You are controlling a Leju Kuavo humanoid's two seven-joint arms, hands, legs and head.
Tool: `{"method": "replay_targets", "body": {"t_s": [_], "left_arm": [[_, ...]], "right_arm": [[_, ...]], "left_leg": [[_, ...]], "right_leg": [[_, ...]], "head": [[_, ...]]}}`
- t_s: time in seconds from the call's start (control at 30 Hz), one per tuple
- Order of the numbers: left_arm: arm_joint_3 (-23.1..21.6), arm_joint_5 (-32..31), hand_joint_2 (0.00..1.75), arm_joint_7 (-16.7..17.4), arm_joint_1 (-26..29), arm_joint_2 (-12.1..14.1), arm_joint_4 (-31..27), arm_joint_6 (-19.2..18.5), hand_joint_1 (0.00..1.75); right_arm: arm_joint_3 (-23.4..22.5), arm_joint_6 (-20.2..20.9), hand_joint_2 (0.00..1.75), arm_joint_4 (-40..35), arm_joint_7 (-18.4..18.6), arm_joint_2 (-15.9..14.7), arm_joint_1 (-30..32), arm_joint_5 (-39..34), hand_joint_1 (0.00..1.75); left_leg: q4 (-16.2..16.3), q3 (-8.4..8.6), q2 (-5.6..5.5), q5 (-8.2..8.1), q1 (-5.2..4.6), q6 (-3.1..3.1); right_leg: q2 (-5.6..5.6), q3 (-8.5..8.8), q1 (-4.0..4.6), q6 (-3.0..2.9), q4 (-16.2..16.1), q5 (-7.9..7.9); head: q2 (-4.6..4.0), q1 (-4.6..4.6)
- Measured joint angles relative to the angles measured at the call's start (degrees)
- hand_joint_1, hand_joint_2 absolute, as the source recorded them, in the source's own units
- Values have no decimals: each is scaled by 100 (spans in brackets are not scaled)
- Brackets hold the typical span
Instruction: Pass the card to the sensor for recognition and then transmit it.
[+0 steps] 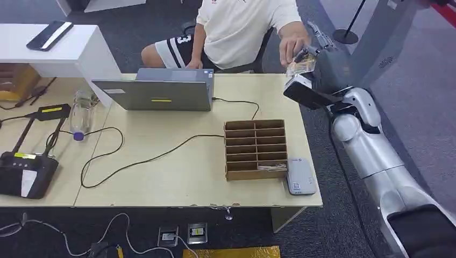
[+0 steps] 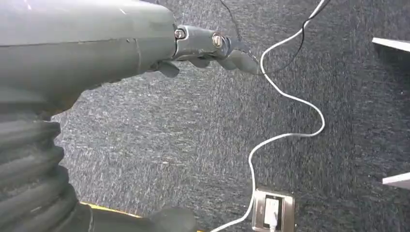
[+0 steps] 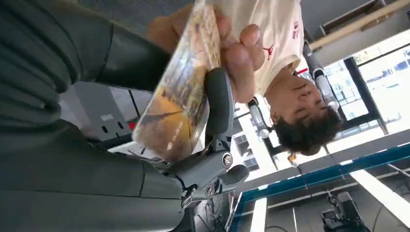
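Note:
My right hand (image 1: 313, 49) is raised past the table's far right corner and holds a glossy card (image 1: 301, 66) with a yellow-brown picture. A person's hand (image 1: 293, 42) grips the same card from above. In the right wrist view the card (image 3: 183, 104) is pinched by my grey thumb (image 3: 218, 101), while the person's fingers (image 3: 238, 50) clasp its far end. The white sensor box (image 1: 300, 176) lies flat at the table's near right corner. My left hand (image 2: 212, 46) hangs over grey carpet, its fingers apart and holding nothing.
A seated person (image 1: 242, 27) faces the table's (image 1: 177, 177) far side. A brown slotted card box (image 1: 255, 149) stands beside the sensor. A grey laptop (image 1: 156, 91), a black cable (image 1: 140, 158), a plastic bottle (image 1: 80, 115) and black devices (image 1: 24, 172) occupy the left. A floor socket (image 2: 273, 210) lies below.

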Motion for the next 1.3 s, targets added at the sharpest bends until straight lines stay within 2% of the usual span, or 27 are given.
{"method": "replay_targets", "body": {"t_s": [0.43, 0.63, 1.3], "left_arm": [[-2, 9, 175, 0, -1, 0, 0, 2, 0], [-2, 65, 175, 0, -2, 0, 0, 15, 0], [-2, 317, 175, -2, 55, -2, 0, 31, 0]], "right_arm": [[2, 20, 175, 2, 66, -2, 17, -13, 175], [2, 157, 175, 2, 262, -28, 108, -20, 175], [-107, 422, 175, 46, 697, -780, 1643, 107, 175]], "left_leg": [[0, 0, 1, 0, 0, 0], [0, 1, 1, 0, 0, 0], [1, -1, 4, -2, -1, -1]], "right_leg": [[3, -3, 0, 0, 0, 0], [3, -4, 0, 0, -1, 0], [4, -6, -1, 0, -2, 0]], "head": [[0, -2], [0, -2], [0, -2]]}}
